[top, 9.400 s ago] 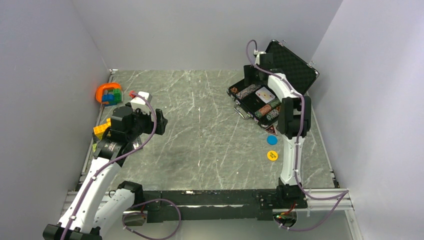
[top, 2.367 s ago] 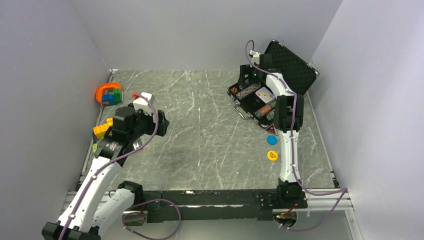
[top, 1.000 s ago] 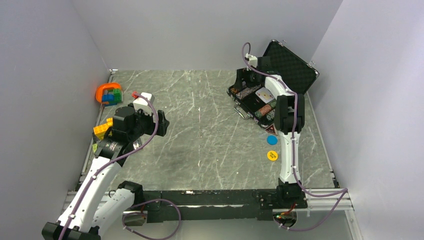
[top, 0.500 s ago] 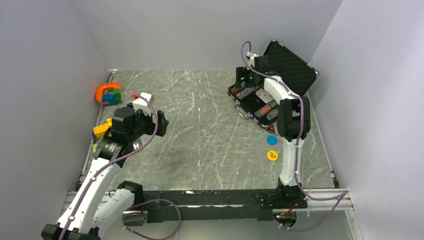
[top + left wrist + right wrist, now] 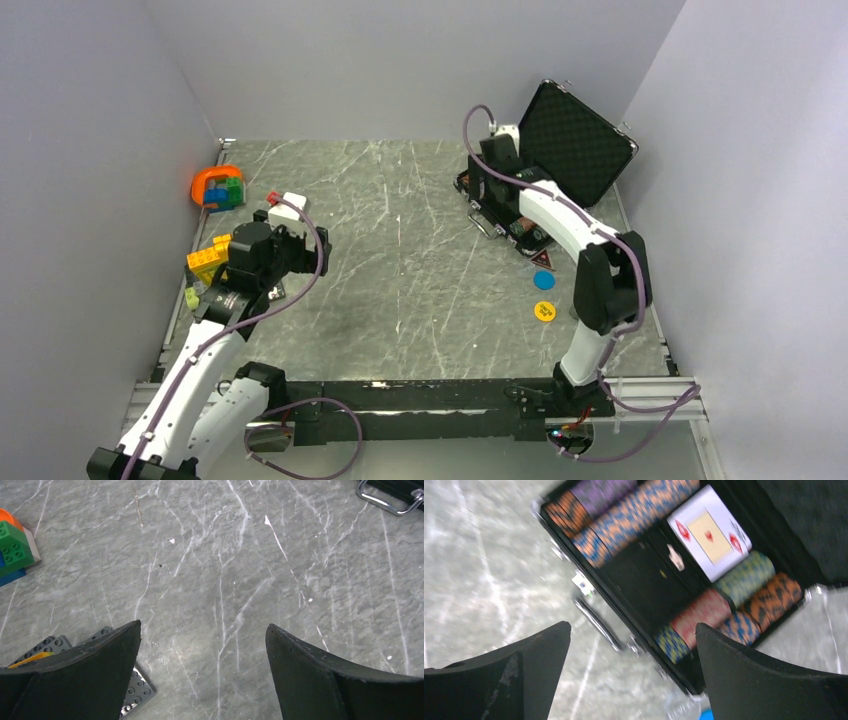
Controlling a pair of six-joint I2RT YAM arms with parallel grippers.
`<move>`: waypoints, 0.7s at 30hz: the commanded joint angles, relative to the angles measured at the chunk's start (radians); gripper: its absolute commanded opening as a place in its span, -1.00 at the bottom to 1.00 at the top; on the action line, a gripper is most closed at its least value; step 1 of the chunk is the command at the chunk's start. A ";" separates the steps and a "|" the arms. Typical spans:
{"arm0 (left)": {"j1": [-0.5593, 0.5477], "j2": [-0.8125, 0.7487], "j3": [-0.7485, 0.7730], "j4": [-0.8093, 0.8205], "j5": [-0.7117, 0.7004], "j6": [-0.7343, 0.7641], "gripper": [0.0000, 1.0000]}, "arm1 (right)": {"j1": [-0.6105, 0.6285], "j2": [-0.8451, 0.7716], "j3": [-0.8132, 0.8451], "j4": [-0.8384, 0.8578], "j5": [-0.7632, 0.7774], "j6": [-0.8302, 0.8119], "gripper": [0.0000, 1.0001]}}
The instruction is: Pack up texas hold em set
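We find the black briefcase (image 5: 575, 140) at the far right of the marble table (image 5: 400, 260), open, its lid leaning back toward the right wall; its long axis runs on a diagonal from far-left to near-right, and its silver handle (image 5: 596, 622) faces the middle of the table. In the foam tray the chip stacks (image 5: 634, 520) lie on their sides in rows across that axis, with the card deck (image 5: 709, 532) face up between the rows (the right wrist view is blurred, so we cannot read finer detail). A blue disc (image 5: 543, 280) and a yellow disc (image 5: 544, 312) lie on the table just near of the case, apart from each other.

The right arm bends at its elbow over the right edge and reaches back-left across the case; the right gripper (image 5: 497, 155) hangs over the far-left end, jaws wide apart and empty. The left gripper (image 5: 202, 625) hovers over bare marble at the left, jaws likewise apart, with a green block (image 5: 15, 550) and a grey studded plate (image 5: 135, 695) nearby.
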 commanded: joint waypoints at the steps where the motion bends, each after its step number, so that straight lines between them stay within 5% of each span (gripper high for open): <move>1: -0.003 -0.044 -0.028 0.066 -0.057 0.036 0.97 | -0.017 -0.167 -0.158 -0.038 0.120 0.065 0.99; 11: -0.003 -0.014 -0.033 0.067 -0.079 0.017 0.97 | -0.223 -0.435 -0.479 -0.197 0.055 0.216 0.99; 21: -0.003 0.014 -0.035 0.081 -0.034 0.017 0.97 | -0.298 -0.551 -0.663 -0.295 0.206 0.478 0.99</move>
